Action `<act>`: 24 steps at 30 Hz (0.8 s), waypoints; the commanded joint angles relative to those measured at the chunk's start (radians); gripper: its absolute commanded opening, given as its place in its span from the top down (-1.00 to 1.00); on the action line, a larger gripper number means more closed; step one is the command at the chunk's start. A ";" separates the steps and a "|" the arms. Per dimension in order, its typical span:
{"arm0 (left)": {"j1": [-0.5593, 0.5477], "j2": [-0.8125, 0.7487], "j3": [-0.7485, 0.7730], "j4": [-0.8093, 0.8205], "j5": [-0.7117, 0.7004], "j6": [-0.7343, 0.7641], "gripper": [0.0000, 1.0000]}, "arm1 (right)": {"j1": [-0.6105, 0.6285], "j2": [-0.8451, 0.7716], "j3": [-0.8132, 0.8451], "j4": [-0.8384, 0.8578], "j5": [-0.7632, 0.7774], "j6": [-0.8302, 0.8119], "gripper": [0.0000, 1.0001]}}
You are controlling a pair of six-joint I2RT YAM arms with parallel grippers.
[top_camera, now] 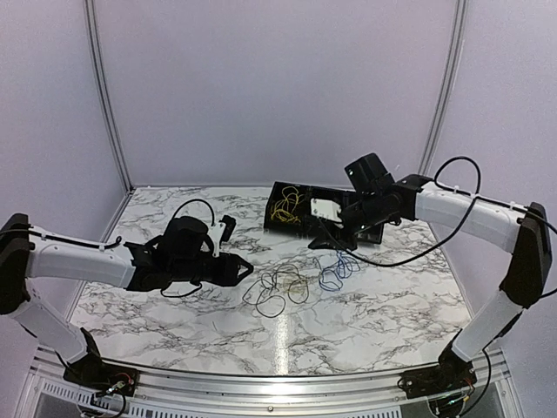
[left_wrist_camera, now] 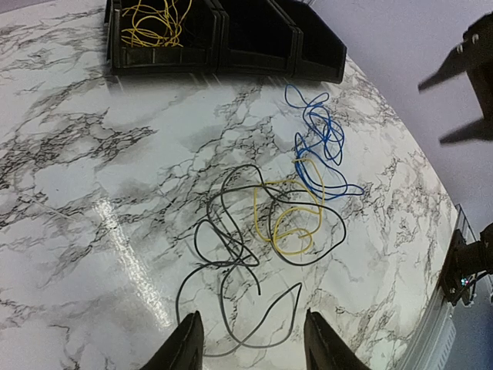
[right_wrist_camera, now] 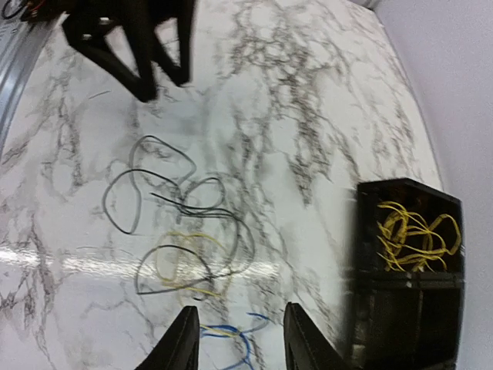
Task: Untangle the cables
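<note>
A loose black cable (top_camera: 277,294), a yellow cable (top_camera: 292,279) looped through it, and a blue cable (top_camera: 336,272) to its right lie tangled on the marble table. My left gripper (top_camera: 244,273) is open and empty, just left of the black loops. In the left wrist view the black cable (left_wrist_camera: 231,254), yellow cable (left_wrist_camera: 286,223) and blue cable (left_wrist_camera: 320,146) lie ahead of the open gripper (left_wrist_camera: 250,347). My right gripper (top_camera: 327,239) is open and empty, above the blue cable. In the right wrist view the blue cable (right_wrist_camera: 231,336) lies between the fingers of that gripper (right_wrist_camera: 239,343).
A black divided bin (top_camera: 277,228) stands at the back centre, with a bundle of yellow wires (top_camera: 285,209) in its left compartment. It shows in the left wrist view (left_wrist_camera: 231,62) and the right wrist view (right_wrist_camera: 408,285). The table's near edge has a metal rail.
</note>
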 commanded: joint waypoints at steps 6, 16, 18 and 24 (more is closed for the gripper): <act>-0.001 0.183 0.084 -0.022 0.074 -0.073 0.04 | 0.149 0.100 -0.091 0.034 -0.016 -0.007 0.21; -0.011 0.094 0.006 -0.019 -0.038 -0.140 -0.18 | 0.157 0.333 0.014 0.028 0.094 0.037 0.12; -0.012 0.081 -0.004 -0.019 -0.049 -0.144 -0.18 | 0.156 0.345 0.022 0.031 0.094 0.045 0.12; -0.015 0.072 -0.013 -0.019 -0.033 -0.144 -0.18 | 0.157 0.335 0.068 0.022 0.089 0.064 0.16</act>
